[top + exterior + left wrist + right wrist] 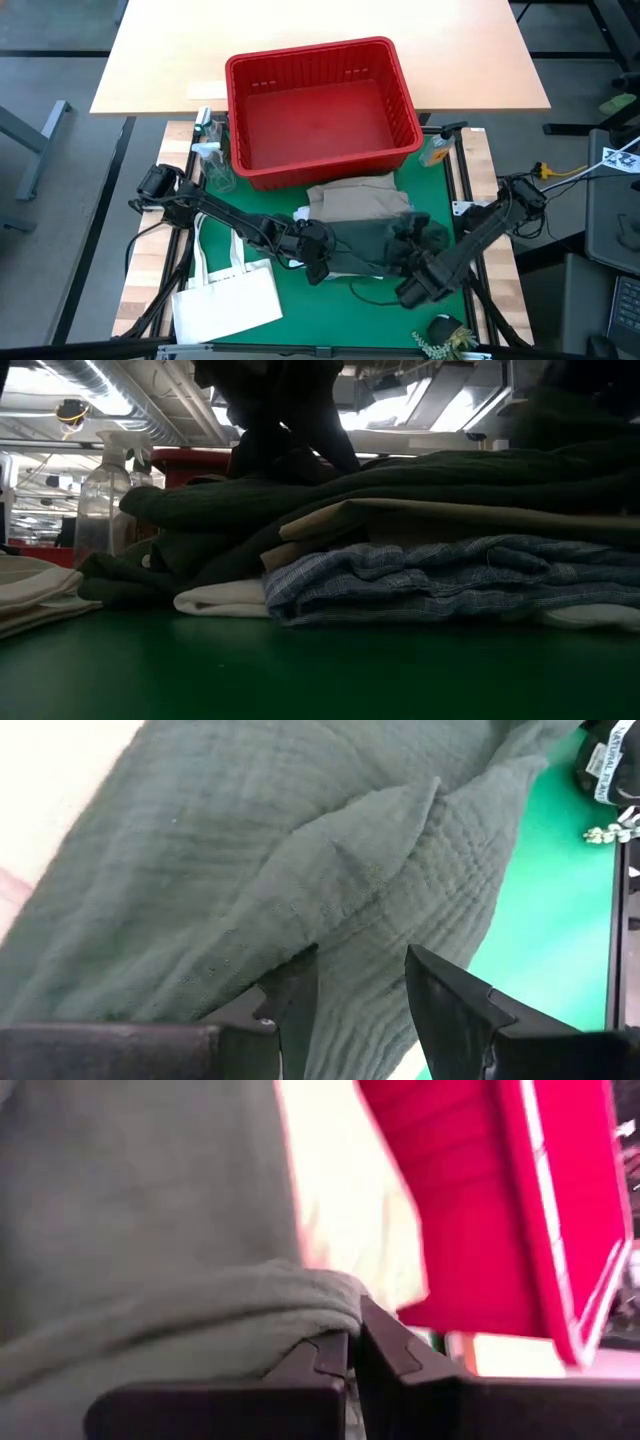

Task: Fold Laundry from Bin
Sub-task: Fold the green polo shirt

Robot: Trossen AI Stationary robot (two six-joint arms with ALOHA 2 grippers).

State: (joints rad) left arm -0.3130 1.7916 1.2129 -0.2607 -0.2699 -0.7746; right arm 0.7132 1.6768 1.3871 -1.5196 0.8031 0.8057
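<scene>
Lying on top of a low stack of folded laundry, the crinkled dark green cloth garment [375,240] sits on the green table mat [290,315], just in front of the rectangular red plastic bin [320,110] with slotted sides. Under it, in the low view, I can see a tan folded piece [420,520], then a blue-and-white striped piece [420,580], then a white one [225,598] at the bottom.

My right gripper [352,1345] has its two dark fingers pressed together at the near right edge of the green garment, pinching a fold of its cloth. My left gripper [360,985] rests at the garment's left edge with its fingers parted; the green cloth lies between and beneath them, though I cannot tell whether they hold it.

Inside, the bin shows only its bare red floor. A clear plastic spray bottle [215,165] stands beside its left front corner, and a small orange-topped bottle [436,150] stands by its right front corner. A flat white tote bag with handles [225,290] lies on the mat on the near side of my left arm.
</scene>
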